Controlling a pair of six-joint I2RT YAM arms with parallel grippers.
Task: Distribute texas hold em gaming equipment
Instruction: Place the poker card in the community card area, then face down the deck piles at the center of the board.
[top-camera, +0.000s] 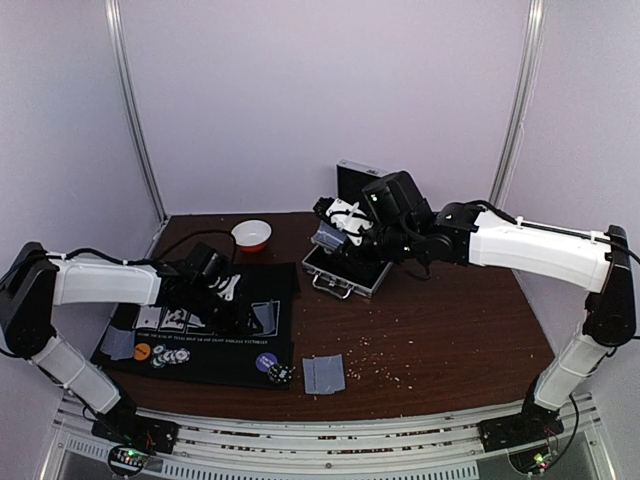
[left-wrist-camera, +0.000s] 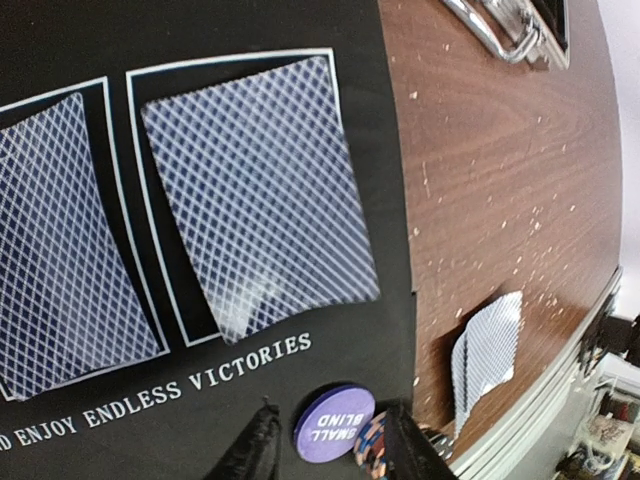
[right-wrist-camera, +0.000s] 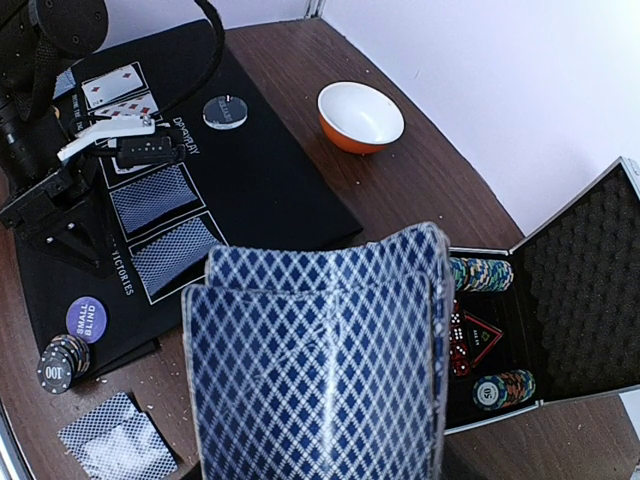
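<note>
At the left, the left gripper (left-wrist-camera: 332, 455) hangs low over the black fabric playing mat with white printed card frames (left-wrist-camera: 60, 40). Its jaws are spread apart and hold nothing. Two grey-blue playing cards with a diamond-pattern back (left-wrist-camera: 260, 190) lie face down in their frames. Close below the fingers lie the purple round disc marked "small blind" (left-wrist-camera: 335, 423) and a small stack of dark-and-white striped poker chips (right-wrist-camera: 62, 362). A careless sideways move could push the disc away or topple the stack.

Further right, a few loose cards (top-camera: 323, 373) lie on the brown wooden table (top-camera: 450, 340), near its front edge, and a nudge could send them off.

At the right, the right gripper (top-camera: 333, 234) pinches a pack of blue-backed cards (right-wrist-camera: 320, 360) above the open silver metal case (top-camera: 345, 272). The cards do not sit flush, so I think some may slip out into the case.
</note>
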